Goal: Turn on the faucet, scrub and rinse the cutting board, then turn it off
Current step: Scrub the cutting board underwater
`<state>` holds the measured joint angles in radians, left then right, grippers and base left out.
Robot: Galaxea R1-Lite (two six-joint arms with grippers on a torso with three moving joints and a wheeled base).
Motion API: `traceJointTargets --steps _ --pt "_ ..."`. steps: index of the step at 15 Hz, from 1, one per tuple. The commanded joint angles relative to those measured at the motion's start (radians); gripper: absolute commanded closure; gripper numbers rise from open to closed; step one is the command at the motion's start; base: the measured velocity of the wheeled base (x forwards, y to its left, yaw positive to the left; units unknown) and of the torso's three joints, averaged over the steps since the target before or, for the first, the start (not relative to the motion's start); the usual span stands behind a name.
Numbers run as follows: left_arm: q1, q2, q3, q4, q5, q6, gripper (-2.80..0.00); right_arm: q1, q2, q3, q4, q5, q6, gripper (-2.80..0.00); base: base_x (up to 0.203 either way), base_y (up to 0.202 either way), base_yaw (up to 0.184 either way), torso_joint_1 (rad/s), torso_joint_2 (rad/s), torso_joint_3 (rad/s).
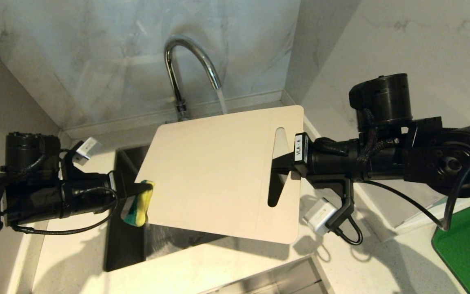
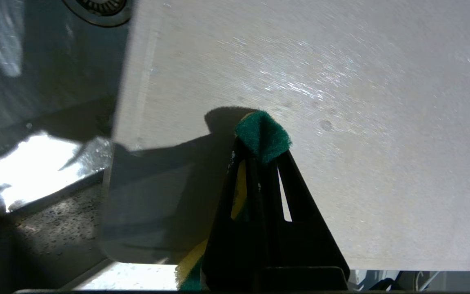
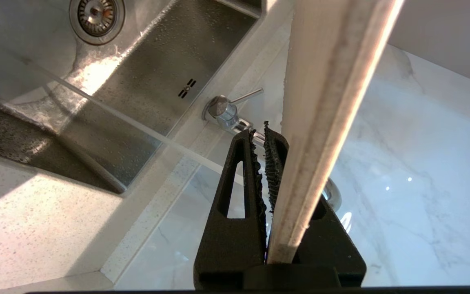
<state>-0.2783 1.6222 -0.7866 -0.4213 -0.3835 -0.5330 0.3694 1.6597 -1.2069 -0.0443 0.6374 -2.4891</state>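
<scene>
Your right gripper (image 1: pixel 284 163) is clamped on the cutting board (image 1: pixel 218 171) by its handle slot, holding it over the sink (image 1: pixel 125 245) under the faucet (image 1: pixel 186 69) (water running). Left gripper (image 1: pixel 143 192), closed on the sponge (image 1: pixel 139 206), sits at the board's edge: press flat, sweep across.

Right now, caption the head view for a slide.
Faucet running; right end effector holds cutting board, left end effector holds sponge.
</scene>
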Motion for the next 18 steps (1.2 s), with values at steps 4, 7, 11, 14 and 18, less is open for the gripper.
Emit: traceJointTargets --steps 4,7,11,14,18 --pt "0.094 0.055 -0.018 -0.025 -0.051 -0.001 0.0 0.0 -0.005 0.003 0.0 0.004 -0.005 0.0 0.0 0.0 0.0 0.0 0.0 0.0" --pt "0.138 0.071 -0.042 -0.042 -0.052 0.0 0.0 0.0 -0.006 0.026 0.0 0.001 -0.005 0.0 0.0 0.0 0.0 0.0 0.0 0.0" --pt "0.159 0.055 -0.07 -0.045 -0.055 -0.016 0.0 -0.015 -0.003 0.033 -0.001 0.001 -0.006 0.0 0.0 0.0 0.0 0.0 0.0 0.0" --pt "0.162 0.008 -0.091 -0.094 -0.056 -0.152 0.0 -0.016 0.019 0.049 -0.021 -0.001 -0.008 0.0 0.0 0.0 0.0 0.0 0.0 0.0" --pt "0.163 -0.024 -0.094 -0.103 -0.057 -0.168 0.0 -0.015 0.077 0.056 -0.081 0.001 -0.008 0.0 0.0 0.0 0.0 0.0 0.0 0.0"
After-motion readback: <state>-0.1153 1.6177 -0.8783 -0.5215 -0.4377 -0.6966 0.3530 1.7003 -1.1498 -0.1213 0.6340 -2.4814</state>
